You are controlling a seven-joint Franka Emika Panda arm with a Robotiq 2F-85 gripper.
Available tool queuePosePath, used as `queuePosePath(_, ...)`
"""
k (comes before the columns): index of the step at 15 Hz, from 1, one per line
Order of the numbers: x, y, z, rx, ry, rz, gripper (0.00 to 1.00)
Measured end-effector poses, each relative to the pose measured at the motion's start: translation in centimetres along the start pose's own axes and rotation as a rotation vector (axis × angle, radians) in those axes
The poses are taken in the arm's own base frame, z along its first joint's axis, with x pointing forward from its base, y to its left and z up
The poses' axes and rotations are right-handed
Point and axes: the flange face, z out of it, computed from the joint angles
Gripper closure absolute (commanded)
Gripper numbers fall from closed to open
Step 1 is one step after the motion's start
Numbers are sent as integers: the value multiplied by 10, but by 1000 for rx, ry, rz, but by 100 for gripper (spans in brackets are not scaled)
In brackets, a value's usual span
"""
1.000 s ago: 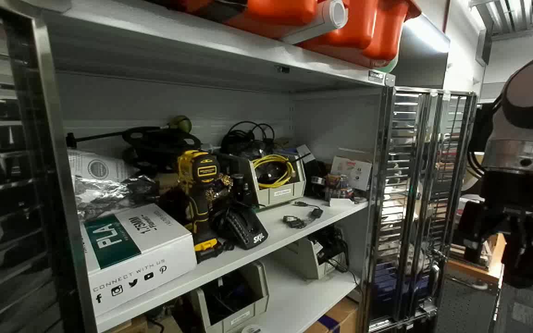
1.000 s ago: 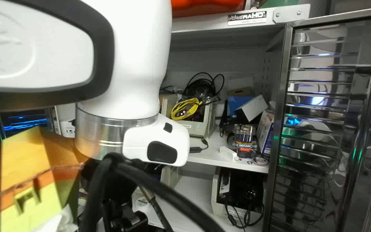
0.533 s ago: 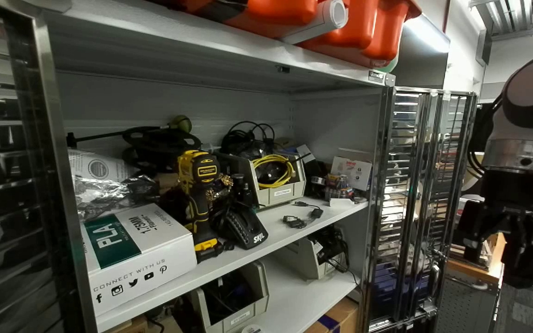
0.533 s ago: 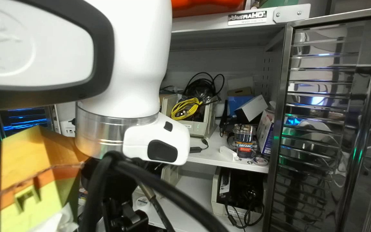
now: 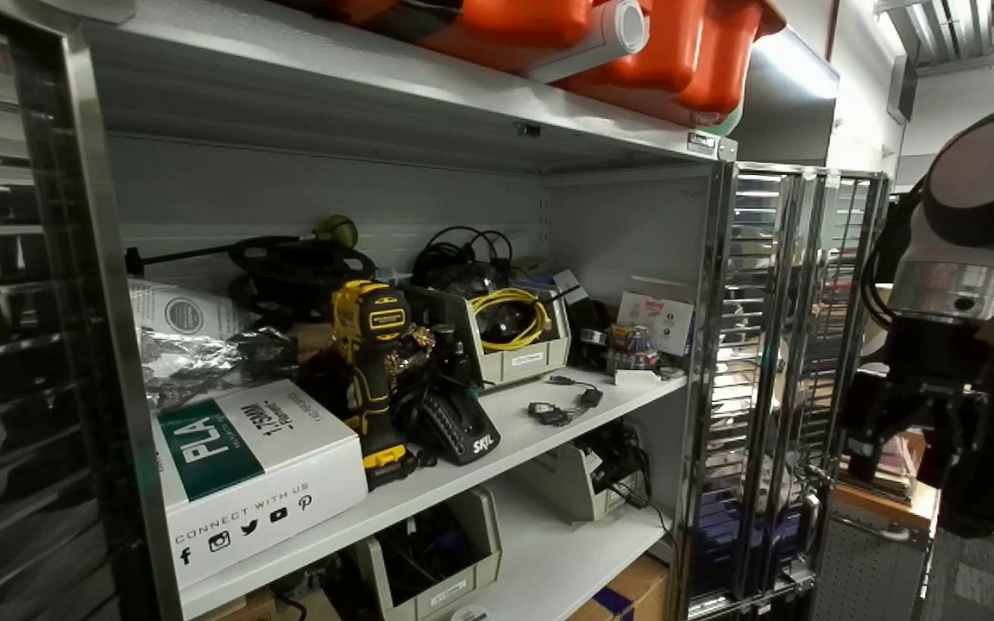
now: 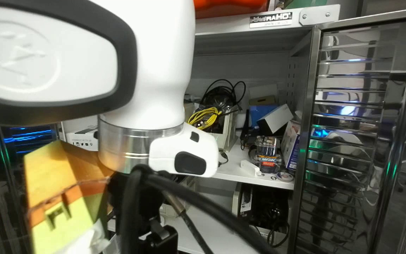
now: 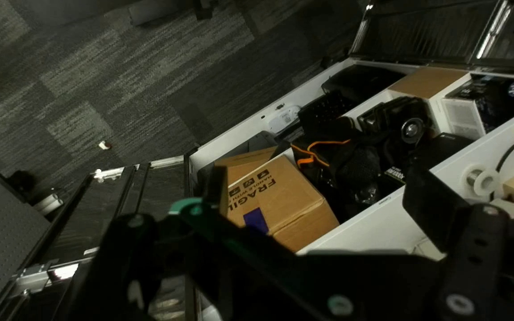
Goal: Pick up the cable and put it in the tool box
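Observation:
A short black cable [image 5: 589,398] with plugs lies on the middle shelf [image 5: 635,395], near its front edge. Part of it shows in an exterior view [image 6: 223,155], beside my wrist. A coiled yellow cable [image 5: 497,299] sits in a beige bin [image 5: 501,374] behind it, also seen in an exterior view [image 6: 203,113]. No boxy yellow case shows, so the tool box is out of view. My gripper [image 5: 900,468] hangs outside the cabinet, right of the open door, fingers apart with nothing between them. The wrist view [image 7: 324,198] shows the fingers spread over lower shelves; the cable is not there.
A yellow-and-black power tool [image 5: 368,345], a SKIL charger [image 5: 454,423] and a PLA box [image 5: 264,457] stand left on the shelf. Batteries [image 6: 267,155] are at its right. A slatted metal door [image 5: 786,388] stands open. A cardboard box [image 7: 283,200] is below.
In the last half second my arm and gripper have shifted slightly toward the cabinet, left in an exterior view. The shelf items have not moved.

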Motion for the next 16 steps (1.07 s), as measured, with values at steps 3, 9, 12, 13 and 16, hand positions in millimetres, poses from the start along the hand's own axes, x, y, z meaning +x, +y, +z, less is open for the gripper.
queuePosePath(3,33,3,-4,-13,73,20,0)
queuePosePath(9,125,-16,-3,-9,179,49,0)
queuePosePath(12,170,-38,8,6,209,54,0)
queuePosePath(13,183,-47,12,15,221,56,0)
queuePosePath(16,217,-76,22,28,268,56,0)
